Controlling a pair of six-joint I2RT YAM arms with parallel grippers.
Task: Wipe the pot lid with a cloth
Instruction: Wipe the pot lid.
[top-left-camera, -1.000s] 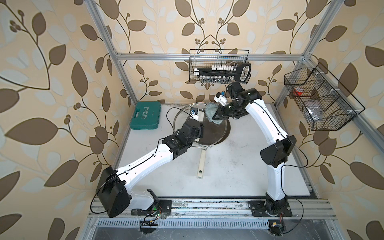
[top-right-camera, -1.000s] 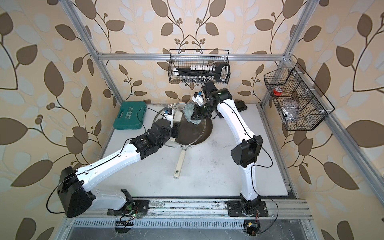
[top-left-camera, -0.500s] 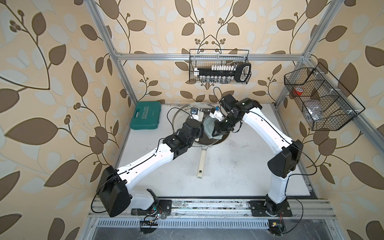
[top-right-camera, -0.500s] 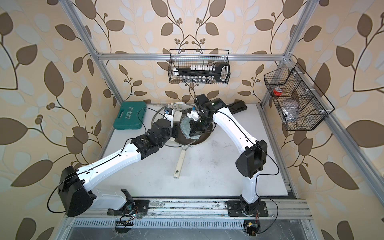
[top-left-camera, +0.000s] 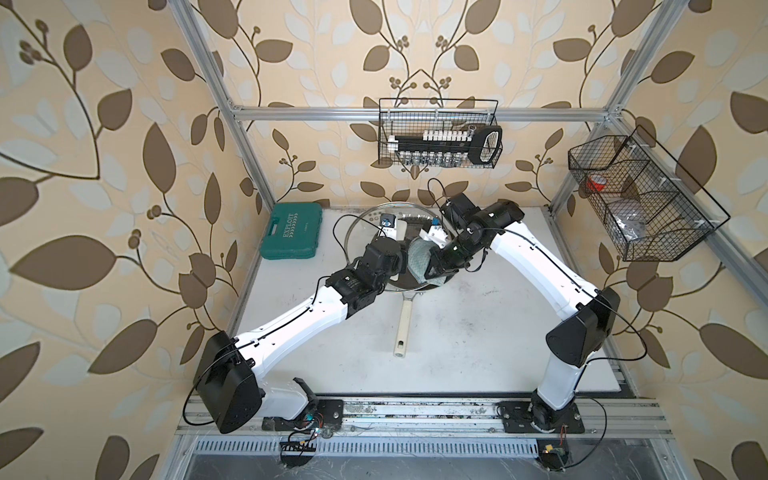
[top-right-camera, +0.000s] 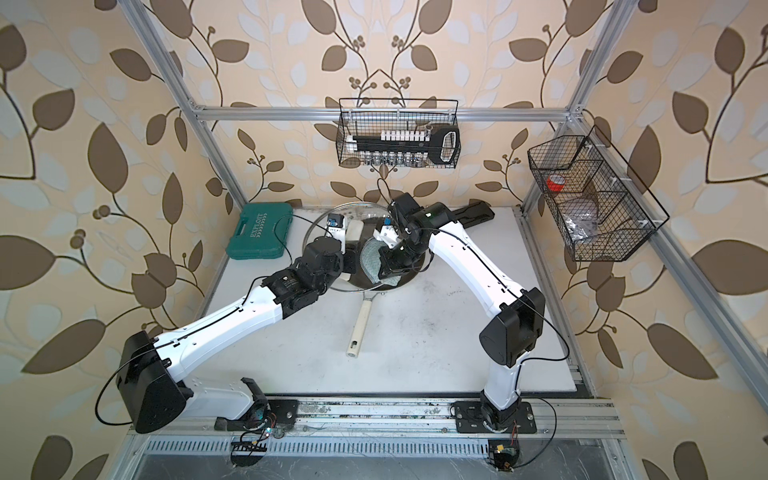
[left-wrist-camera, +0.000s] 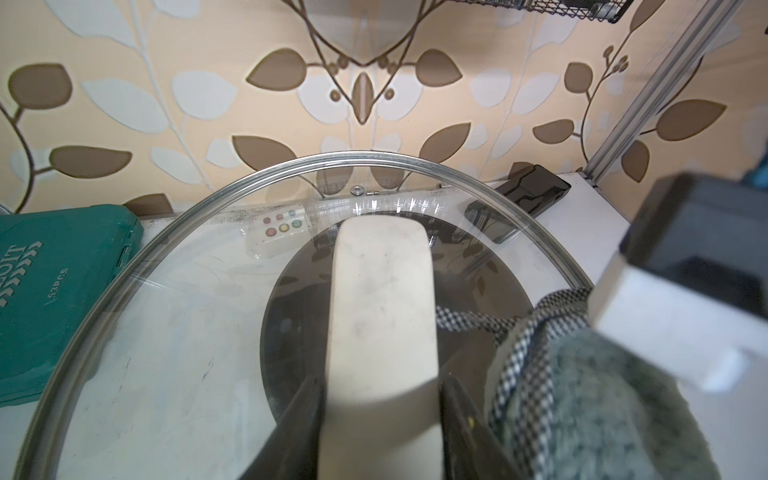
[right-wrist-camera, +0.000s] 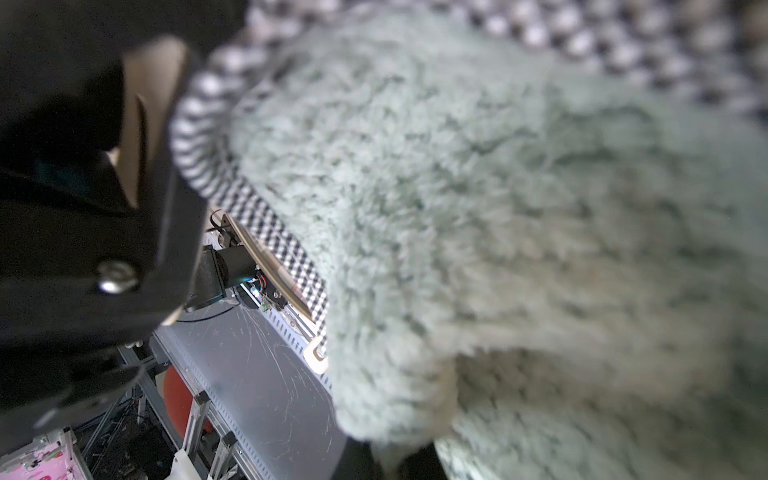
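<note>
In a top view the pot lid (top-left-camera: 362, 239) is held toward twelve o'clock of the bench (top-left-camera: 457, 332), with the cloth (top-left-camera: 419, 261) at its four o'clock, pinched in our right tool (top-left-camera: 432, 272). Left wrist: our left tool (left-wrist-camera: 380, 415) clamps the lid's handle (left-wrist-camera: 380, 307). Right wrist: cloth fills it. We should press flat, stroke rimward, lid steady.

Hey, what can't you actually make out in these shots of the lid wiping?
Right wrist view: the cloth fills it, blurred, hiding its contact with the pot lid.
Both top views: the right gripper and arms cover that contact too.
Left wrist view: the bottom edge cuts off the left gripper and the lid's near rim.
</note>
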